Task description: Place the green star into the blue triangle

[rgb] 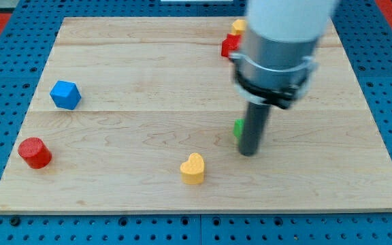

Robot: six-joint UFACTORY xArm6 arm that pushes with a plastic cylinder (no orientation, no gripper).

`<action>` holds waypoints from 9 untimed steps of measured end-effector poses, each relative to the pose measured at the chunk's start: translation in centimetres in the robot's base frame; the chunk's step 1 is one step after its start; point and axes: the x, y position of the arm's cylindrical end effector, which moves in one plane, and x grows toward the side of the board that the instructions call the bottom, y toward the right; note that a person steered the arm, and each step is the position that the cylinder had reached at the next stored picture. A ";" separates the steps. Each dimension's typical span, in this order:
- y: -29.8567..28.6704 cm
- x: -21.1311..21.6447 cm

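Across the pale wooden board [114, 136], which lies on a blue pegboard [5, 82], the arm's big grey and white housing [278, 47] fills the upper right of the view and hides much of the block cluster at the view's top. From it the dark rod drops to my tip [249, 152], resting on the wood right of centre. No jaws exist on this rod, so nothing is spread or pinched; it only pushes.

Only a sliver of green [238, 127] shows at the rod's left edge, just above my tip and touching the rod as far as I can tell. I judge this to be the green star, though its shape is hidden. The blue triangle is not visible; presumably it sits behind the housing beside the red block [229, 46] and the yellow block [238, 26] at the view's top.

Well apart lie the blue cube-like block [65, 94], the red cylinder [34, 152] and the yellow heart [192, 169].

The star appears roughly mid-board, so much of the travel toward the triangle remains.
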 end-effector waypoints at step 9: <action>6.3 -10.4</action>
